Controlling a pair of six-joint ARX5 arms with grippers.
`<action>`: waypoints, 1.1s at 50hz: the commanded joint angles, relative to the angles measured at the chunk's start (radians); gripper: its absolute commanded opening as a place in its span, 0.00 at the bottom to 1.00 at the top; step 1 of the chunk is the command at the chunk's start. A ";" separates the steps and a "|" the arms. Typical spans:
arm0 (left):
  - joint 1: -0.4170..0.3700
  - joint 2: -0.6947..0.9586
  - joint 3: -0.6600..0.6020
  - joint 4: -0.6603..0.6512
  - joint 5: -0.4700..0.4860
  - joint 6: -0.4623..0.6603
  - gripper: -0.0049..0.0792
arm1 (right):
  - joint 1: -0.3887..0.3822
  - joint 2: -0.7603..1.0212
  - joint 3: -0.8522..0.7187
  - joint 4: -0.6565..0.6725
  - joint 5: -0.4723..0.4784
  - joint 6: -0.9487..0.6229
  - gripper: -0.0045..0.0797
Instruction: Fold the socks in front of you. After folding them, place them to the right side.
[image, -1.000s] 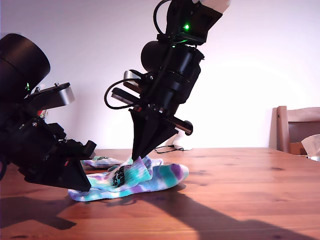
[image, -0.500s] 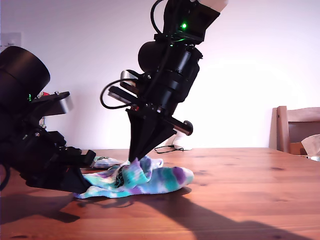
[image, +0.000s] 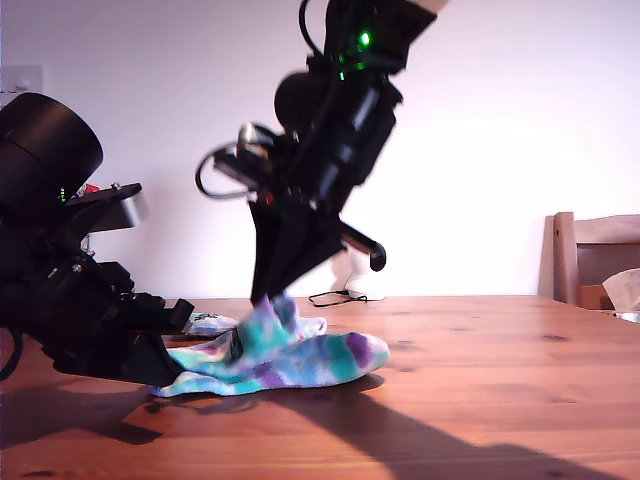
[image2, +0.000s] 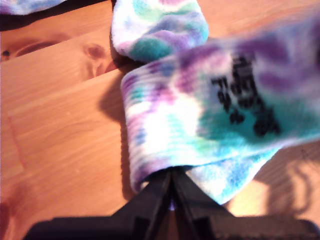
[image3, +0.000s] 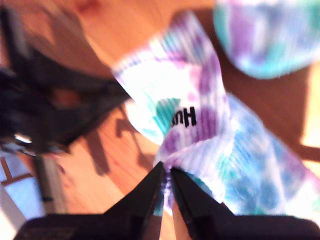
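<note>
Folding the socks (image: 290, 358) on the wooden table (image: 480, 400): both grippers clamp cloth.

My second gripper (image3: 165, 176), pinched tight on the cuff, raises it above the pair; my first gripper (image2: 171, 181) nips the opposite end low, their length running between.

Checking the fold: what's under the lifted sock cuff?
Under the cuff pinched by my second gripper lies the rest of the socks on the table. Whatever is beneath that pile is hidden.
</note>
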 joint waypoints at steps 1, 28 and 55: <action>-0.003 0.052 -0.035 -0.051 0.001 -0.004 0.03 | 0.003 -0.039 0.018 -0.032 0.002 -0.006 0.04; -0.002 0.052 -0.035 -0.051 -0.007 -0.008 0.03 | -0.014 -0.079 0.045 -0.187 0.112 -0.022 0.04; -0.002 0.051 -0.016 -0.029 -0.019 -0.056 0.03 | -0.052 -0.117 0.044 -0.306 0.185 -0.060 0.04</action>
